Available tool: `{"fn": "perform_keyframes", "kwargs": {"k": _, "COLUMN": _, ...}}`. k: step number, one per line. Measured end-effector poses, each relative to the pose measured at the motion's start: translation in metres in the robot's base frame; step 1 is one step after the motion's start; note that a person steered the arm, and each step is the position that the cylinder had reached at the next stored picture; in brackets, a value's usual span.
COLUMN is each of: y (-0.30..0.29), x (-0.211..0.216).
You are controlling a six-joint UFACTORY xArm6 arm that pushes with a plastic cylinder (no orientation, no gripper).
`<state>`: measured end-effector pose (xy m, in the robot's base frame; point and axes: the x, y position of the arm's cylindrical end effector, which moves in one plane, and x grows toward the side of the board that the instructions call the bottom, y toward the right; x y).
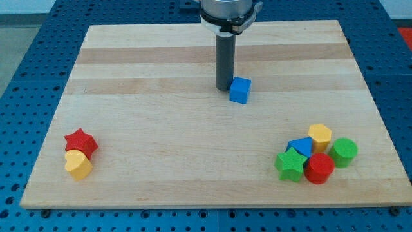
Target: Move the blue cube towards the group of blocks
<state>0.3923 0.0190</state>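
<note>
The blue cube [239, 90] lies on the wooden board [193, 129] above the middle. My tip [223, 88] stands just to the cube's left, touching or almost touching its upper left side. The group of blocks sits at the view's lower right: a yellow hexagonal block [320, 136], a blue triangular block [300, 147], a green round block [344, 151], a green star [291, 165] and a red round block [319, 169]. The group is well below and to the right of the cube.
A red star [81, 142] and a yellow heart-shaped block [78, 165] lie together at the view's lower left. A blue perforated table [26, 58] surrounds the board on all sides.
</note>
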Motion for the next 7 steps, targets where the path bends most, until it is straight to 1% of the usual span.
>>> {"fn": "perform_keyframes", "kwargs": {"k": 1, "y": 0.018, "x": 0.007}}
{"fn": "perform_keyframes", "kwargs": {"k": 3, "y": 0.045, "x": 0.039}}
{"fn": "perform_keyframes", "kwargs": {"k": 5, "y": 0.071, "x": 0.015}}
{"fn": "perform_keyframes", "kwargs": {"k": 6, "y": 0.074, "x": 0.015}}
{"fn": "perform_keyframes", "kwargs": {"k": 7, "y": 0.073, "x": 0.033}}
